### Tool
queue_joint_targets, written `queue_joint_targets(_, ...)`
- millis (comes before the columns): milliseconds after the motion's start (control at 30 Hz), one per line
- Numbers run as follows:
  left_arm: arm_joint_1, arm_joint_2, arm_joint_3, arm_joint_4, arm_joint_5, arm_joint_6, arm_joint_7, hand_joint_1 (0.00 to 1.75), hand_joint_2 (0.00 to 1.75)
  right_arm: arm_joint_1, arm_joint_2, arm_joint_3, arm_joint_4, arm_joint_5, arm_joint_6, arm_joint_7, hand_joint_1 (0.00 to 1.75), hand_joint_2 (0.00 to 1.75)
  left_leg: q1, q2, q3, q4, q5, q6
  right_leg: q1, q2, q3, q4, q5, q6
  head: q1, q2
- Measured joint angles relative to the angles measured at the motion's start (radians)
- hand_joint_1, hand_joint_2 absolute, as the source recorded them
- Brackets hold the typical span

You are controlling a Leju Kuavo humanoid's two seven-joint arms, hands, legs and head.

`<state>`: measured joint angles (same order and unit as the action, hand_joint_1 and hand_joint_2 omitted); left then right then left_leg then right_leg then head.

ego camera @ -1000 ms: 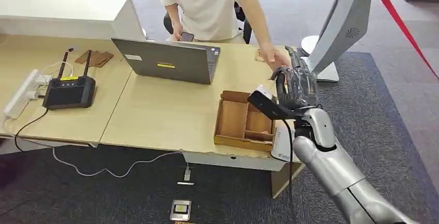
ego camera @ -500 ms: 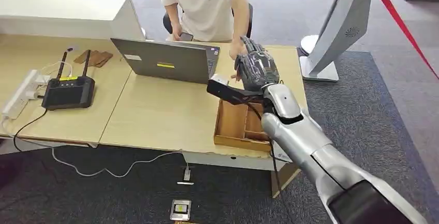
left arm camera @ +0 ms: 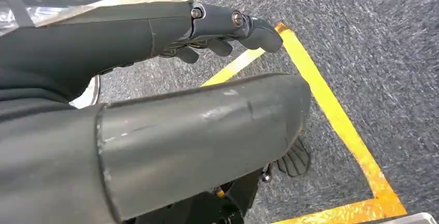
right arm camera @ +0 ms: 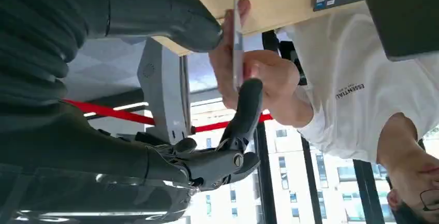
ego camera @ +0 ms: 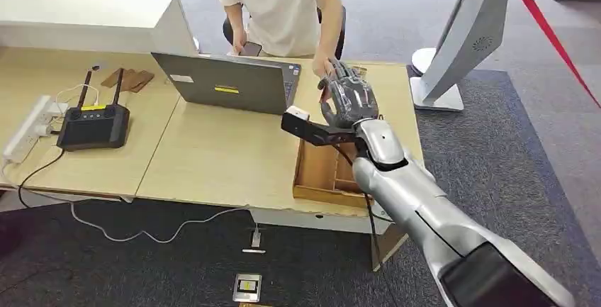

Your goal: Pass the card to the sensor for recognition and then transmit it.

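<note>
Right robot hand [right arm camera: 228, 131] is open beside the thin, flat card [right arm camera: 237, 43] edge-on at upper centre, thumb apart from finger; a person's hand [right arm camera: 259, 79] grips it

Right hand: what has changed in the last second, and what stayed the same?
The right hand swung from beside the white stand leftward over the table toward the person. It has opened beside the card, which the person's hand holds. Laptop, wooden tray and the left hand stayed put.
</note>
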<state>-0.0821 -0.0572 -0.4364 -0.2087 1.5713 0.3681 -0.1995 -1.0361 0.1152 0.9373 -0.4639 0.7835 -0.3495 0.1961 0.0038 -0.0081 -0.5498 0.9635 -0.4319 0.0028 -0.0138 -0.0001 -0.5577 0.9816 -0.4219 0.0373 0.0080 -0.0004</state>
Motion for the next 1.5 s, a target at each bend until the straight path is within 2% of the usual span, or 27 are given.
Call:
queue_joint_targets(100, 0.000, 0.002, 0.000, 0.000, 0.000, 0.000, -0.012, 0.00, 0.00, 0.000, -0.001, 0.002, 0.011, -0.037, -0.042, -0.015, 0.00, 1.75, 0.000, 0.000, 0.000, 0.000, 0.000, 0.000, 0.000, 0.000, 0.000, 0.000, 0.000, 0.000, 0.000, 0.000)
queue_joint_targets(267, 0.001, 0.002, 0.002, 0.000, 0.002, 0.000, -0.033, 0.00, 0.00, 0.002, -0.002, -0.018, 0.017, -0.162, -0.140, -0.091, 0.00, 1.75, 0.000, 0.000, 0.001, 0.000, 0.000, 0.000, 0.000, 0.000, 0.000, 0.000, 0.000, 0.000, 0.000, 0.000)
queue_joint_targets(367, 0.005, 0.001, 0.005, 0.000, 0.002, 0.000, -0.043, 0.00, 0.00, 0.013, -0.002, -0.035, 0.005, -0.236, -0.172, -0.143, 0.00, 1.75, 0.000, 0.000, 0.001, 0.000, 0.000, 0.000, 0.000, 0.000, 0.000, 0.000, 0.000, 0.000, 0.000, 0.000)
queue_joint_targets(500, 0.009, 0.000, 0.011, 0.000, 0.002, 0.000, -0.050, 0.00, 0.00, 0.038, -0.007, -0.056, -0.028, -0.305, -0.185, -0.175, 0.00, 1.75, 0.000, 0.000, 0.001, 0.000, 0.000, 0.000, 0.000, 0.000, 0.000, 0.000, 0.000, 0.000, 0.000, 0.000)
queue_joint_targets(567, 0.011, -0.003, 0.013, 0.000, 0.002, 0.000, -0.050, 0.00, 0.00, 0.077, -0.023, -0.070, -0.085, -0.363, -0.196, -0.178, 0.00, 1.75, 0.000, 0.000, 0.002, 0.000, 0.000, 0.000, 0.000, 0.000, 0.001, 0.000, 0.000, 0.000, 0.000, 0.000)
queue_joint_targets(667, 0.013, -0.007, 0.015, 0.000, 0.002, 0.000, -0.058, 0.00, 0.00, 0.167, -0.072, -0.084, -0.216, -0.410, -0.206, -0.138, 0.00, 1.75, 0.000, 0.000, 0.002, 0.000, 0.000, 0.000, 0.000, 0.000, 0.001, -0.001, 0.000, 0.000, 0.000, 0.000)
queue_joint_targets(767, 0.015, -0.008, 0.021, 0.000, 0.002, 0.000, -0.067, 0.00, 0.00, 0.247, -0.122, -0.096, -0.332, -0.402, -0.204, -0.091, 0.00, 1.75, 0.000, 0.001, 0.002, 0.000, -0.001, 0.001, 0.000, 0.001, 0.001, -0.001, 0.000, 0.000, 0.000, 0.000)
queue_joint_targets(867, 0.016, -0.009, 0.027, 0.000, 0.002, 0.000, -0.076, 0.00, 0.00, 0.366, -0.187, -0.124, -0.492, -0.364, -0.171, -0.040, 0.00, 1.75, 0.000, -0.001, 0.003, 0.000, -0.001, 0.001, 0.000, -0.001, 0.004, -0.002, -0.001, 0.001, 0.000, 0.000)
queue_joint_targets(1100, 0.017, -0.012, 0.039, 0.000, 0.002, 0.000, -0.082, 0.00, 0.00, 0.577, -0.293, -0.181, -0.732, -0.261, -0.106, 0.030, 0.00, 1.75, 0.000, 0.001, 0.003, 0.000, -0.002, 0.001, 0.000, 0.000, 0.003, -0.002, -0.001, 0.001, 0.000, 0.000)
queue_joint_targets(1333, 0.016, -0.015, 0.048, 0.000, 0.002, 0.000, -0.086, 0.00, 0.00, 0.666, -0.341, -0.216, -0.851, -0.204, -0.084, 0.058, 0.00, 1.75, 0.000, 0.001, 0.003, 0.000, -0.002, 0.001, 0.000, 0.001, 0.003, -0.002, -0.001, 0.000, 0.000, 0.000)
queue_joint_targets(1500, 0.015, -0.016, 0.056, 0.000, 0.002, 0.000, -0.090, 0.00, 0.00, 0.677, -0.354, -0.212, -0.882, -0.030, -0.015, 0.085, 0.00, 1.75, 0.000, 0.001, 0.003, 0.000, -0.002, 0.001, 0.000, 0.001, 0.003, -0.002, -0.001, 0.000, 0.000, 0.000)
